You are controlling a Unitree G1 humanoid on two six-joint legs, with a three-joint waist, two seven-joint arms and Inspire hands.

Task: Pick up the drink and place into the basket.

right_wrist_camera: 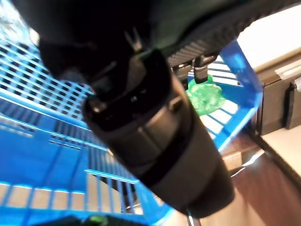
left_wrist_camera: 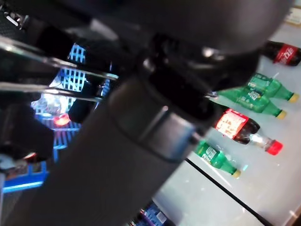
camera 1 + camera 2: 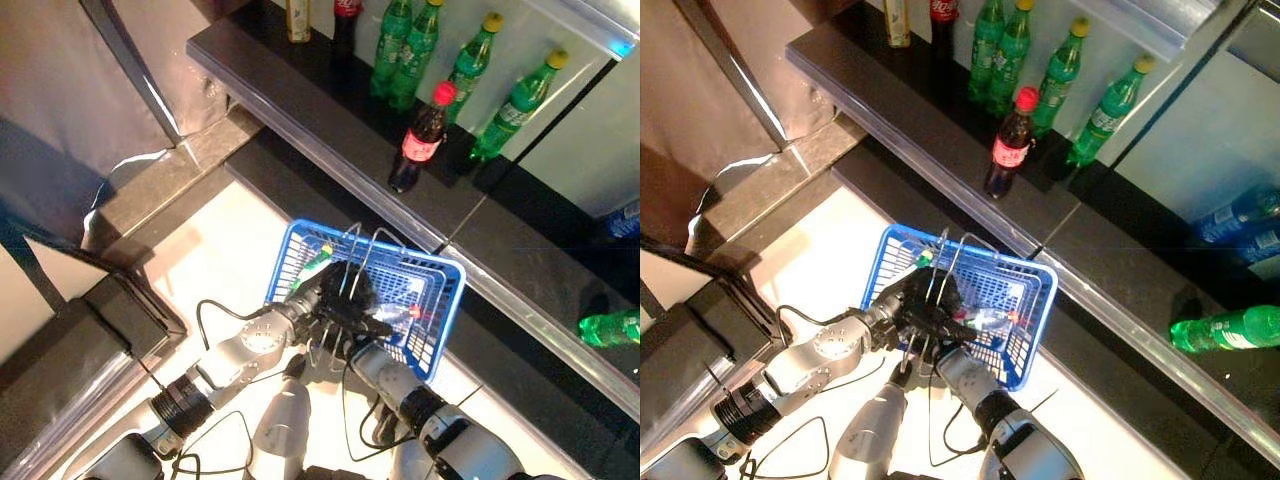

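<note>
The left robot hand (image 3: 335,292) grips the basket (image 3: 440,300) handles, steadying it below the shelf (image 3: 940,120). The right robot hand (image 3: 940,335) reaches inside; its grip I cannot tell. A cola bottle (image 3: 420,145) waits at one o'clock.

looks like a small shop or a mock-up of one: a dark shelf (image 3: 330,110) lined with green soda bottles (image 3: 405,50) and a red-capped cola bottle (image 3: 420,140) like stock on display, plus a blue plastic shopping basket (image 3: 440,300) with wire handles on the pale floor below it
</note>
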